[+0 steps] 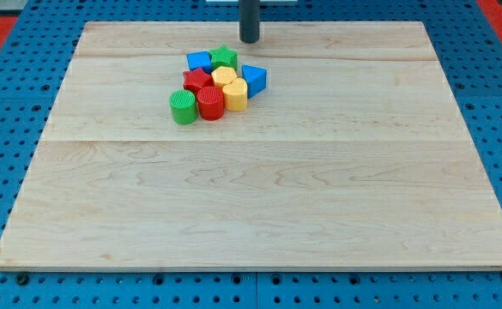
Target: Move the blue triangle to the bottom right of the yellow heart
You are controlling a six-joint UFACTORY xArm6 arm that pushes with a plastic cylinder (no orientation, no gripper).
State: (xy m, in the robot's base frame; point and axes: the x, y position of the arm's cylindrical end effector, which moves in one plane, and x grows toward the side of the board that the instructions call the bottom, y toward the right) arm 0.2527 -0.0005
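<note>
my tip sits near the view's top of the wooden board, just above the little pile of blocks and not touching any of them. it is only a straight dark rod, so there are no fingers to open or close, and it holds nothing

the blue triangle is down and a tiny bit to the view's right of my tip, close by. it is on the right edge of the pile, and its left side touches a yellow block. two yellow blocks sit there: the yellow heart, i think, which is the lower one, and a yellow block just above it (the shapes are small, so i am not fully sure which one is the heart)

the rest of the pile is packed tight: a green star and a blue block at the top, a red block on the left, then a red cylinder and a green cylinder at the bottom

the triangle is now to the right of the heart, about level with it. i think it needs a small push toward the view's bottom. my tip is already on the top side of it, so a push straight down looks like the right way, but the triangle may catch on the yellow block beside it and drag that one along too
</note>
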